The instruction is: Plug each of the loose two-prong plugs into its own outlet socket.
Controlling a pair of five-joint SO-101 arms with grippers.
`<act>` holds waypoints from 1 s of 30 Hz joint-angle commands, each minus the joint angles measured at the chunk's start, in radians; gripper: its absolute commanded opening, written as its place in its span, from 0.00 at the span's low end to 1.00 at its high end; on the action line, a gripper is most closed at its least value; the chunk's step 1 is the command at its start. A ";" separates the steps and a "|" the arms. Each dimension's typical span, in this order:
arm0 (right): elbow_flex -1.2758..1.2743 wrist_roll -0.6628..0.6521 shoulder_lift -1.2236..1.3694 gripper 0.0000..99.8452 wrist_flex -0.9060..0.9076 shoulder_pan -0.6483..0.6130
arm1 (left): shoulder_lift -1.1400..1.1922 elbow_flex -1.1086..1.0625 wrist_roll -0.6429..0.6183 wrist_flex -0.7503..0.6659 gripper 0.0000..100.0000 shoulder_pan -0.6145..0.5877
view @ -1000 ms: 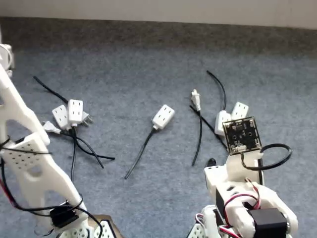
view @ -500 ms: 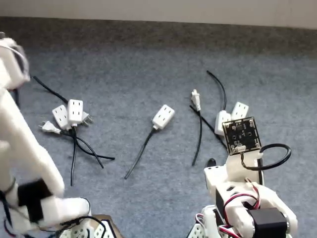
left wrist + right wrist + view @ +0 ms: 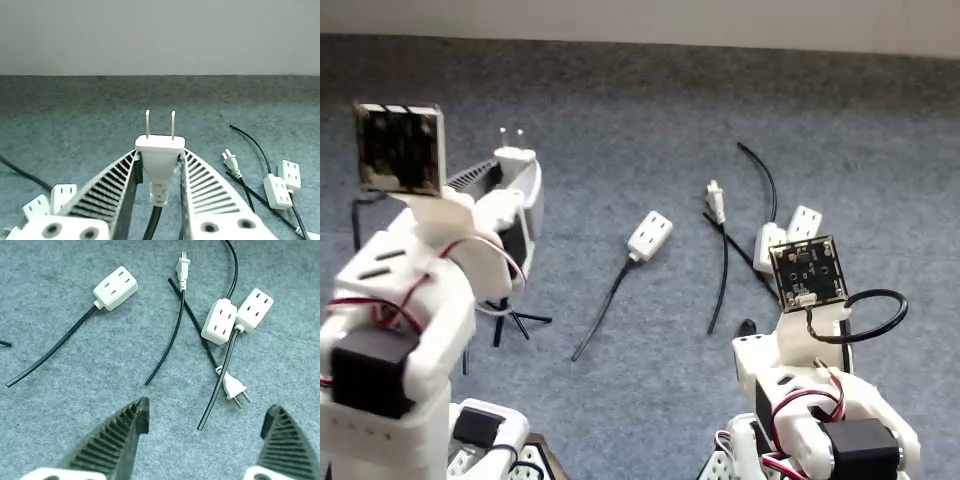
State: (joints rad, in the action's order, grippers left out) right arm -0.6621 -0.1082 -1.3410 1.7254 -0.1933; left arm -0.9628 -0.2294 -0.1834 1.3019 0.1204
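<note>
Two prongs, white plug gripped in left end effector, right end effector open

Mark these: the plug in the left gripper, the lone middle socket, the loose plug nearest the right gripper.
held plug (image 3: 160, 149), left wrist view, white body below the prongs.
lone middle socket (image 3: 650, 233), high view, slotted face.
loose plug (image 3: 233, 387), right wrist view, white body.

Held plug sits between the fingers of the left gripper, prongs pointing away from the wrist. Single outlet socket lies centrally on the carpet. To its right lies a loose plug, then paired sockets side by side.
</note>
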 commanded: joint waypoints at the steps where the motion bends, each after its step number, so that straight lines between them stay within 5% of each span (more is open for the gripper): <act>1: 0.002 -0.011 -0.002 0.34 0.033 0.010 | -0.216 -0.351 -0.008 -0.261 0.01 0.081; 13: 0.013 -0.006 -0.002 0.34 0.033 0.010 | -0.877 -1.044 0.000 -0.697 0.01 0.231; 22: 0.272 -0.006 0.004 0.34 -0.116 0.007 | -0.851 -1.218 0.055 -0.890 0.01 0.278; 30: 0.489 -0.005 0.004 0.06 -0.275 -0.084 | -0.848 -1.293 0.055 -1.063 0.01 0.521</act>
State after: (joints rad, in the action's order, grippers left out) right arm -0.2386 -0.1082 -1.3426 1.5106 -0.2041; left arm -1.8021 -1.5044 -0.1327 0.3307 0.5332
